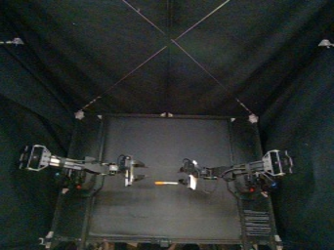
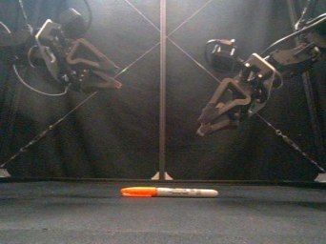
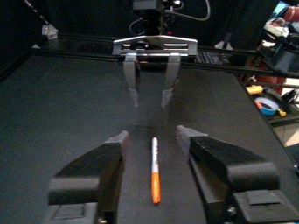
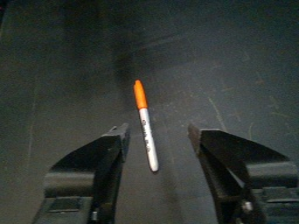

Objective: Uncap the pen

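No progress yet: the marker pen [image 2: 170, 192] lies flat mid-table, its orange cap [image 2: 137, 192] on. The left gripper [image 3: 152, 140] and right gripper [image 4: 158, 131] hang above it, jaws spread wide, both empty. Grasping and pulling are all still to do.

This is a robot lab, more exactly a closed test booth, not a home or a shop. What shows it: black curtains [image 1: 167, 59] hang at the back and at both sides, approx. like a photo tent. A small black table [image 1: 163, 210] w/ a plain dark top stands in the middle. Two black robot arms are fixed at its edges, the left arm [image 1: 78, 164] and the right arm [image 1: 248, 168], facing each other. One marker pen [image 2: 170, 192] lies alone on the table.
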Robot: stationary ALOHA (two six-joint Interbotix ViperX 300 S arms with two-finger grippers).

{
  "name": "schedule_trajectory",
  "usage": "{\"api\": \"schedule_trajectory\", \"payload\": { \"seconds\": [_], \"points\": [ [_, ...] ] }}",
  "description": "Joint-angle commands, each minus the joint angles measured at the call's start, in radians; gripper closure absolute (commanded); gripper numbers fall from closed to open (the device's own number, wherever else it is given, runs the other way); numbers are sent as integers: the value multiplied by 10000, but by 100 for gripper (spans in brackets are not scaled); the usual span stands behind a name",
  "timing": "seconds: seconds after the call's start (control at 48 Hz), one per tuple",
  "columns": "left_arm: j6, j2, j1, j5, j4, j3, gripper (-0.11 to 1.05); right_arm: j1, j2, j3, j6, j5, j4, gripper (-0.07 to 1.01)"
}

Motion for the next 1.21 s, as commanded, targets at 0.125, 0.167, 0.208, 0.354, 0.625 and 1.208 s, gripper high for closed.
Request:
{"api": "schedule_trajectory", "payload": {
  "seconds": [0.125,0.167,0.208,0.354,0.625,1.208],
  "points": [
    [0,706,-31,-92,-169,-307,0,61,1150,-844,-15,337,-215,2],
    [0,828,-31,-107,-169,-337,0,61,1365,-936,-15,430,-230,2],
    [0,936,-31,-107,-169,-383,0,77,1580,-1074,-15,522,-230,2],
    [0,1212,-31,-107,-169,-506,0,153,2071,-1350,-31,752,-245,2],
    [0,1289,-31,-107,-199,-568,0,261,2792,-1473,-61,844,-245,3],
    [46,1289,31,-31,-276,-690,0,522,2853,-1657,-138,1350,-476,46]
  ]
}}
